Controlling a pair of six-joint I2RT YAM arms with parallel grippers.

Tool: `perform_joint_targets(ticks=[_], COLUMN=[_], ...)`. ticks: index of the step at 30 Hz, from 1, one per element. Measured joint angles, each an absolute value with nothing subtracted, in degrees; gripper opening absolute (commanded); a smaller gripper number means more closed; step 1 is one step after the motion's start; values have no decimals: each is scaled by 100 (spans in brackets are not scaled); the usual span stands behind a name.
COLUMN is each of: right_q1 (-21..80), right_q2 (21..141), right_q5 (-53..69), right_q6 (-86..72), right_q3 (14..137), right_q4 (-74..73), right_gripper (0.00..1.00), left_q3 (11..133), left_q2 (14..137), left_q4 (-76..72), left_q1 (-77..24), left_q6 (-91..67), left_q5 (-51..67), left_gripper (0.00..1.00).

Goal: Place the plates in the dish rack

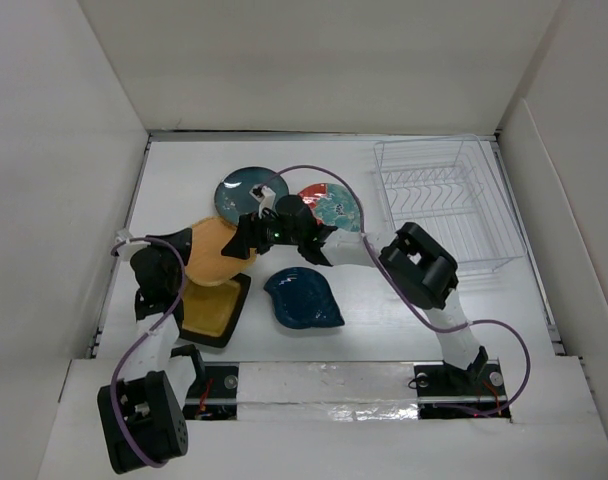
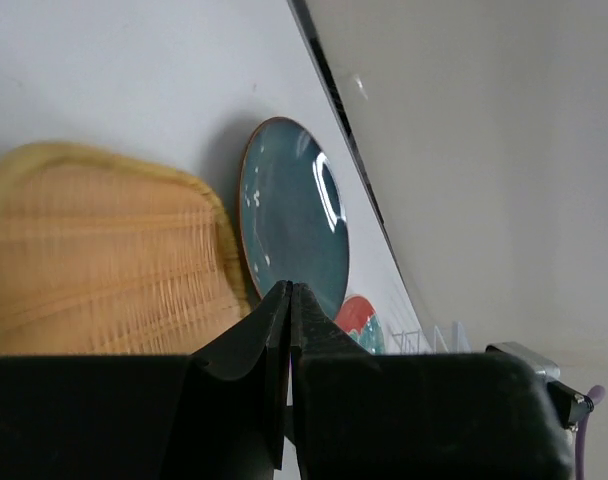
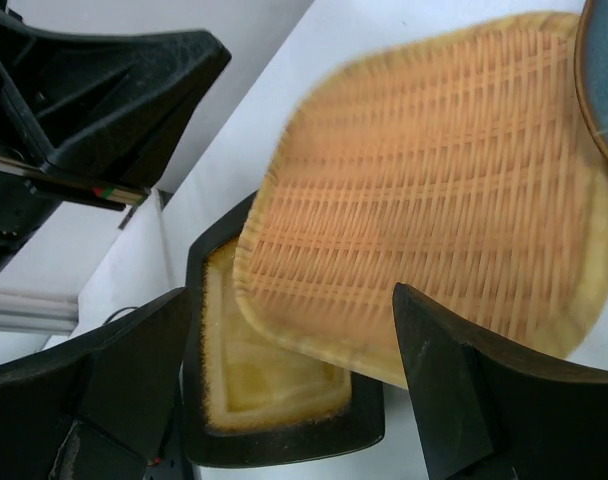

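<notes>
Find the orange plate (image 1: 219, 250) at the left of the table, its near edge lying over the mustard-yellow plate (image 1: 212, 312), so propped up rather than flat. Note the right gripper (image 3: 294, 300) spread wide, reaching across from the right and hovering above that overlapping edge, with both fingers over the orange plate's right part, gripping nothing. Note the left gripper (image 2: 289, 330) pressed together just left of the same plate, with nothing seen between the jaws; impossible to tell whether touching the rim.

Judged from this, a pick of the orange plate by the right arm. Turn the wrist so that one finger slides under the raised rim and the other lands on top, using the gap that the overlap gives. Push the fingers (image 3: 454, 400) well past the rim before closing, since a wicker edge probably slips from a shallow pinch. Close slowly and lift straight up, to avoid dragging the mustard-yellow plate along.

Hold the left gripper off to the left, out of the lift path.

Then carry far and right towards the dish rack (image 1: 444, 205), with no plates in it yet. Pass high over the red-and-teal plate (image 1: 334, 205) and clear of the dark teal plate (image 1: 249, 192). Tip the plate upright and lower it between two rows of prongs. Let go only once seated.
</notes>
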State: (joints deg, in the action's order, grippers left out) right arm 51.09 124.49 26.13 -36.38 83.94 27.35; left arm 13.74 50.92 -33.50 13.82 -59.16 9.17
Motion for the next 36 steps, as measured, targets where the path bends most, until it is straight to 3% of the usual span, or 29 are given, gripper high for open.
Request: perform_joint_targets(ticks=[7,8,10,11,12,14,17,22,36], right_q1=[5146,5146,5146,5146,5146,5146,5146,5146,4829], right_q2=[12532,12532,12532,12532,12532,12532,12521,12342,11734], right_q5=[2480,2462,2403,2375,2344,2290,2226,2150,2169], right_q6=[-3553,-3535,-3494,-3468,-3446,-3402,-3345,-3286,-3288], right_q3=[8357,8344,8313,8296,8278,8246,8202,8040,7629], right_q4=[2707,2700,2692,2694,2692,2648,2604,2565,2731], right_gripper=[86,86,85,85,85,85,85,85,85], left_q3=[1190,1192,1238,1273,1317,1455,1813,2355,2211], left_q2=[4928,4901,4884,4884,4880,4818,4685,4591,5221], left_q4=[-3052,-2923,-2571,-2401,-2209,-1774,-1199,-644,-117], left_q1=[1382,1380,1382,1382,1382,1382,1382,1387,1393], left_q6=[-6038,-6001,-5898,-5876,-5824,-5712,-5489,-5074,-4652], left_q5=[674,585,327,209,80,-183,-493,-735,274], left_gripper=[2,14,29,49,57,72,81,81,59])
